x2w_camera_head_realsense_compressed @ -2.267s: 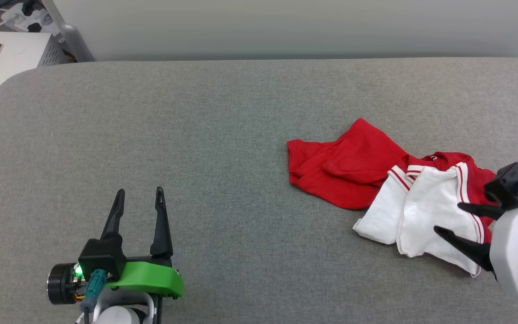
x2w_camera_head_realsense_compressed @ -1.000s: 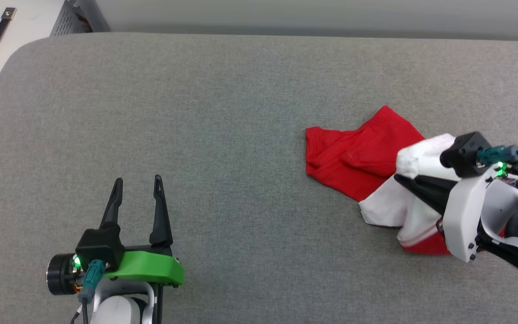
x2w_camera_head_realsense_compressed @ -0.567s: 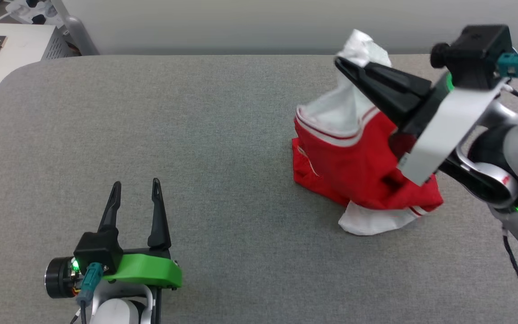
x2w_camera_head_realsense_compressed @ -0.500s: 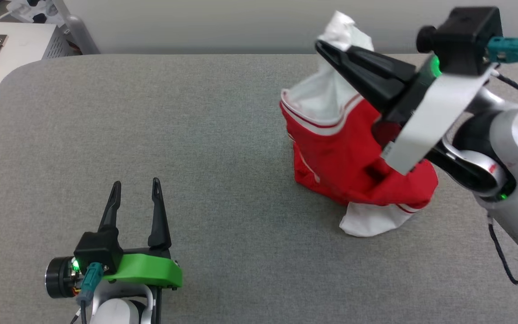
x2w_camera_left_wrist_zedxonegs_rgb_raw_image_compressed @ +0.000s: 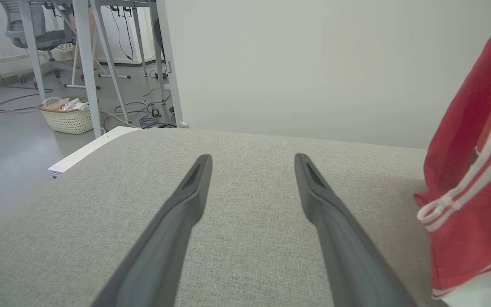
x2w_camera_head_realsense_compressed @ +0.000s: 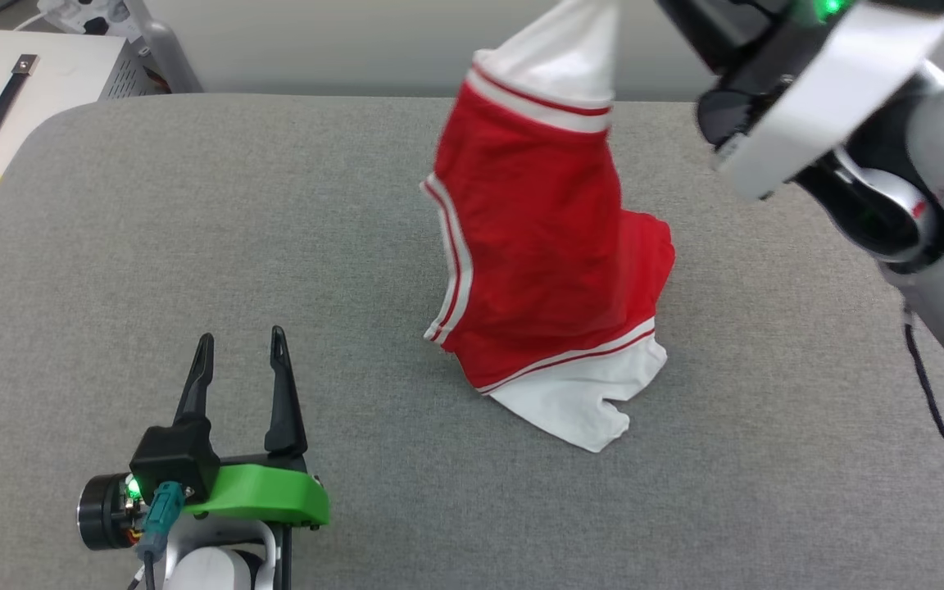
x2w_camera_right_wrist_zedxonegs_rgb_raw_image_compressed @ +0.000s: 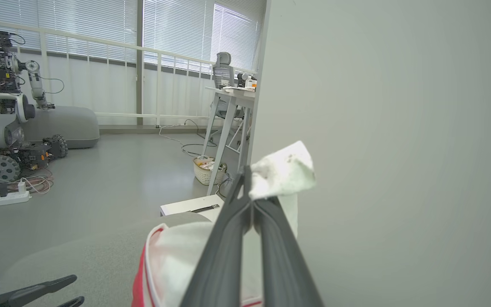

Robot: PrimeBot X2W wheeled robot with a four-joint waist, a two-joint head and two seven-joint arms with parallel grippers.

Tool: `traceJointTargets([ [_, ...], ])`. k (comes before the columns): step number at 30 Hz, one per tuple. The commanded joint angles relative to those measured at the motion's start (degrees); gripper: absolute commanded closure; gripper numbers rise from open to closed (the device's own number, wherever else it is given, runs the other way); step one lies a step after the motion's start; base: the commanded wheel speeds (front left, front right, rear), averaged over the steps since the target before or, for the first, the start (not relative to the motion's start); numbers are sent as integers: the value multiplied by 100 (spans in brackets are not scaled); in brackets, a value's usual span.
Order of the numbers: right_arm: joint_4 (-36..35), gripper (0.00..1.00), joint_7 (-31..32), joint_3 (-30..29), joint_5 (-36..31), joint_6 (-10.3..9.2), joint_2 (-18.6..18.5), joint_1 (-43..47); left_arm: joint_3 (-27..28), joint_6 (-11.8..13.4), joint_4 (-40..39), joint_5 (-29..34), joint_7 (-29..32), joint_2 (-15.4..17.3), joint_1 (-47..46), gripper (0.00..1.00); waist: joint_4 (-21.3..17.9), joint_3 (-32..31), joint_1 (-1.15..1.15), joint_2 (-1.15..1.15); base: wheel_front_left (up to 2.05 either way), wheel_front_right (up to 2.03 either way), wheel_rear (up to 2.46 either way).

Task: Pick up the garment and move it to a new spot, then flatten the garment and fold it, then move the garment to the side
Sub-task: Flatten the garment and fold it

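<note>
The garment (x2w_camera_head_realsense_compressed: 537, 238), a red T-shirt with white sleeves and striped trim, hangs upright over the middle of the grey table (x2w_camera_head_realsense_compressed: 193, 205). Its lower white sleeve (x2w_camera_head_realsense_compressed: 578, 401) trails on the table. In the right wrist view my right gripper (x2w_camera_right_wrist_zedxonegs_rgb_raw_image_compressed: 249, 175) is shut on a tuft of the upper white sleeve (x2w_camera_right_wrist_zedxonegs_rgb_raw_image_compressed: 284, 170). In the head view its pale wrist housing (x2w_camera_head_realsense_compressed: 816, 90) sits at the top right, fingertips cut off by the frame's top edge. My left gripper (x2w_camera_head_realsense_compressed: 241, 340) rests low at the front left, open and empty (x2w_camera_left_wrist_zedxonegs_rgb_raw_image_compressed: 252, 160), with the shirt's red cloth (x2w_camera_left_wrist_zedxonegs_rgb_raw_image_compressed: 475, 192) well to its right.
A white cabinet (x2w_camera_head_realsense_compressed: 5, 90) with a dark handle stands beyond the table's rounded far-left corner. A pale wall runs behind the table. The right wrist view shows a floor with a woven basket (x2w_camera_right_wrist_zedxonegs_rgb_raw_image_compressed: 206, 170), desk legs and another robot (x2w_camera_right_wrist_zedxonegs_rgb_raw_image_compressed: 2, 119).
My right gripper has risen and swung left with the sleeve, pulling the shirt up off the table until it hangs with its lower sleeve trailing. The left gripper has stayed put.
</note>
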Motion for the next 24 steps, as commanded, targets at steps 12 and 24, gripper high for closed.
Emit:
traceJointTargets([
  [12,426,100,-820,-1899,377,-5,-1691,3758,-2,105,-40,-124,-33,-13,396,0,-482,-272,0,0,0,0,0],
  [24,2143,100,-929,-3255,616,-5,-1524,5996,-10,34,-55,-73,-33,-13,295,0,-564,-72,0,0,0,0,0],
])
